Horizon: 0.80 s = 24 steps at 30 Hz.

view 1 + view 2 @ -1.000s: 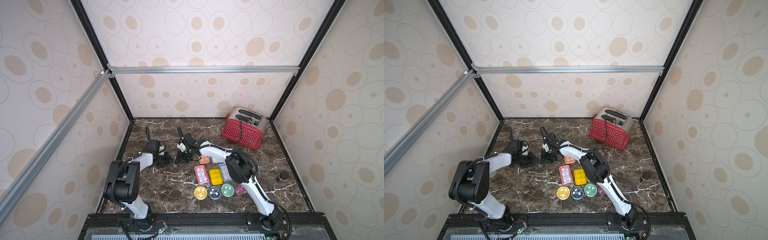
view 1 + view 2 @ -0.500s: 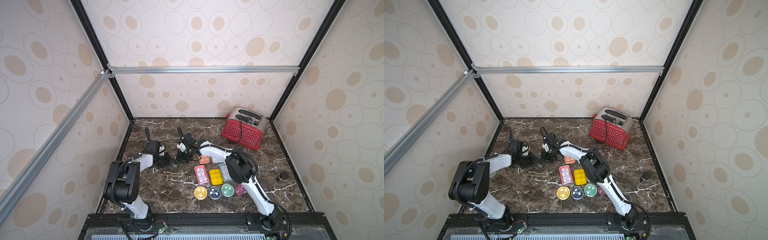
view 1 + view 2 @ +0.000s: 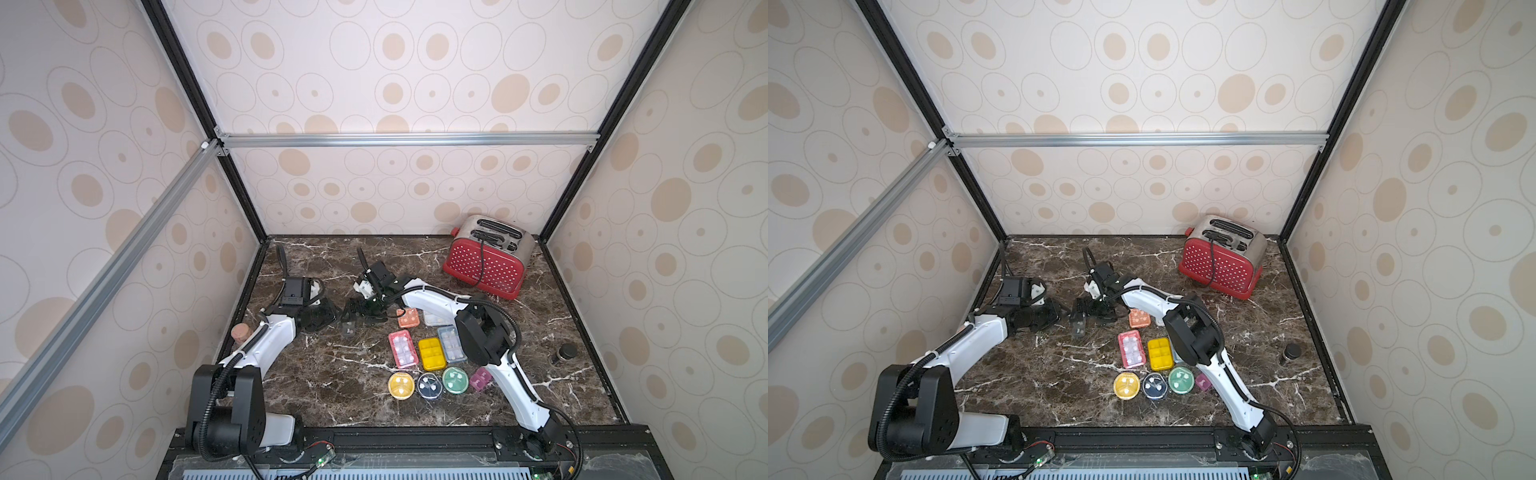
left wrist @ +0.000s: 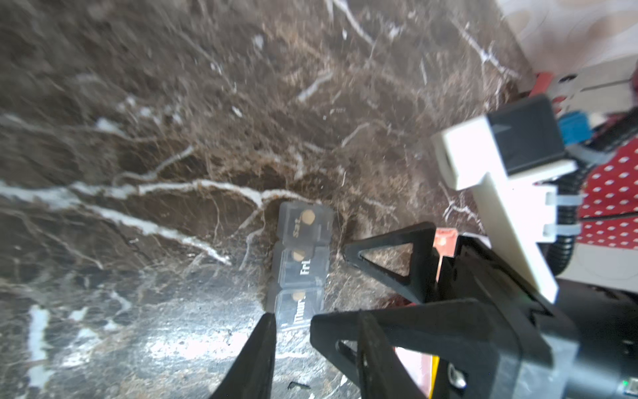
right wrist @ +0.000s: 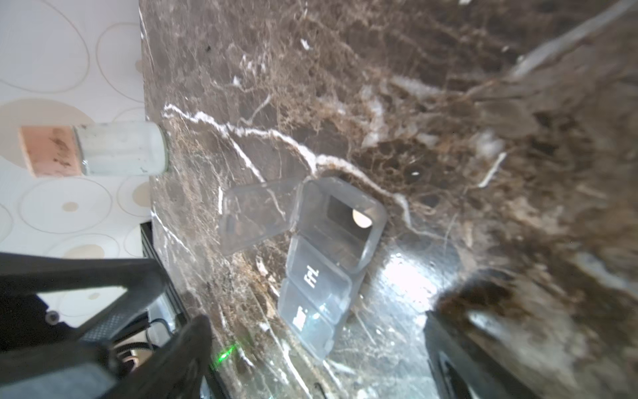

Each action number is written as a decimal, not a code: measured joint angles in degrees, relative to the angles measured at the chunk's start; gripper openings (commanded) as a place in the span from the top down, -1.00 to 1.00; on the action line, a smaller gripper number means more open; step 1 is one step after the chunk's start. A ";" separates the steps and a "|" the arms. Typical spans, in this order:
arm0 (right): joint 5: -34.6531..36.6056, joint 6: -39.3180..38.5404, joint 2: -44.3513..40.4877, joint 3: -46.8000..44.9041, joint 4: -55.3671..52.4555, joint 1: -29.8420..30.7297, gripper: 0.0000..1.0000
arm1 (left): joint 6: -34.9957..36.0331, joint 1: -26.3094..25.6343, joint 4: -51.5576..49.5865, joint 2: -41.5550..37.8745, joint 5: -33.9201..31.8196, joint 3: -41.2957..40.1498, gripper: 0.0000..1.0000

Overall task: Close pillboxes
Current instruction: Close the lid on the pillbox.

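Starting nearest, the round and rectangular coloured pillboxes [image 3: 431, 353] lie grouped right of centre on the desk [image 3: 332, 395], lids apparently down. Farther left, the clear strip pillbox [image 5: 319, 273] lies flat with its end lid [image 5: 255, 214] standing open. Expect light, slippery, thin plastic: press the lid down near its free edge while steadying the body. The right hand [image 5: 317, 317] is spread wide and empty, just beside it. The left hand [image 4: 291, 321] flanks the other end, partly open; contact cannot be confirmed.
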 measured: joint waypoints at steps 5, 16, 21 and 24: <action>1.18 -0.66 0.00 1.88 -1.03 -0.04 -0.98 | -3.45 4.46 6.60 4.55 2.99 0.04 0.30; 2.56 1.62 3.30 12.50 -2.78 -0.04 -0.85 | -9.05 8.74 18.60 16.61 7.23 -0.42 0.34; 2.40 2.86 7.32 14.93 -2.97 -0.04 -0.82 | -9.01 8.28 20.46 16.96 8.33 -1.44 0.34; 2.38 3.48 8.92 14.97 -3.63 -0.04 -0.79 | -9.01 8.02 21.64 17.92 8.76 -2.47 0.35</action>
